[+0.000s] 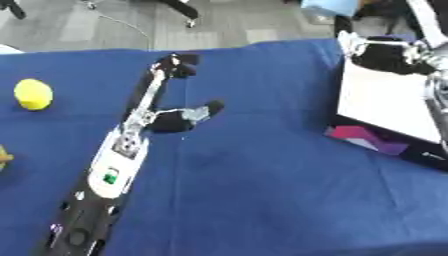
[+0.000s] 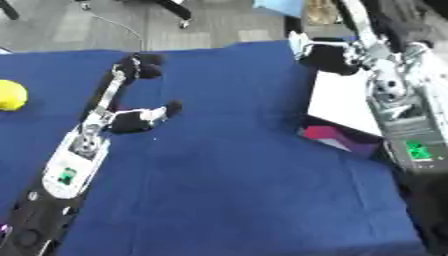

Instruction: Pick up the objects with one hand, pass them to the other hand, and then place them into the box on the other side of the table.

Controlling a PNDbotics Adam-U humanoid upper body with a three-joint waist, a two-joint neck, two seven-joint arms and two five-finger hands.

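A yellow round object [image 1: 33, 94] lies on the blue table [image 1: 254, 190] at the far left. My left hand [image 1: 166, 121] is stretched out over the middle-left of the table, open, with its fingertips [image 1: 171, 65] pointing to the right and nothing in it. It is well to the right of the yellow object. A box [image 1: 385, 102] with a white inside and a black and magenta side stands at the right. My right hand [image 2: 331, 56] hovers over the box's far corner; whether it holds anything is hidden by blur.
A second yellowish thing [image 1: 3, 158] shows at the left edge of the table. Grey floor with chair legs [image 1: 184, 12] lies beyond the far edge. Bare blue cloth lies between my left arm and the box.
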